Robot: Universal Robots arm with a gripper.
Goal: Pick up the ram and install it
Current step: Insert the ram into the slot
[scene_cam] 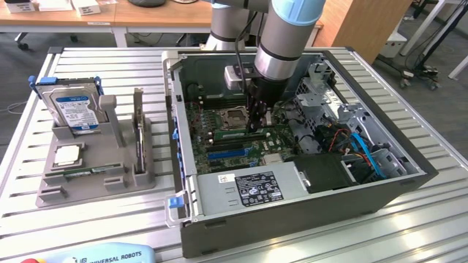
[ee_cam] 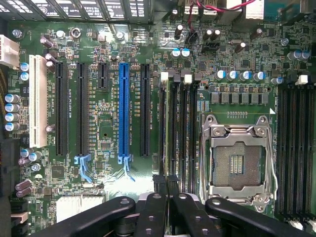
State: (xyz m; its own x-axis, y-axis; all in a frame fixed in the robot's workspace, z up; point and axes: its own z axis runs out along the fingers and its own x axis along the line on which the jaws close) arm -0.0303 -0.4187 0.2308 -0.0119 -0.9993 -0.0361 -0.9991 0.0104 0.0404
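My gripper [scene_cam: 256, 129] reaches down into the open computer case [scene_cam: 292, 219], over the memory slots beside the empty processor socket [scene_cam: 235, 116]. In the wrist view the ram [ee_cam: 173, 128] shows edge-on as a thin green strip. It is in line with a memory slot just beside the socket [ee_cam: 239, 160], and its near end runs in under my fingertips. The gripper [ee_cam: 167, 183] is shut there, with the black fingers [ee_cam: 157, 197] pressed together on the ram's top edge. How deep the ram sits in the slot is hidden.
A grey holder [scene_cam: 44, 194] sits on the slatted table at the exterior view's left. It carries a silver hard drive [scene_cam: 73, 107], a square processor chip [scene_cam: 67, 155] and another green stick [scene_cam: 80, 174]. Inside the case, a blue expansion slot [ee_cam: 124, 113], cables and a drive cage [scene_cam: 329, 104] crowd the space.
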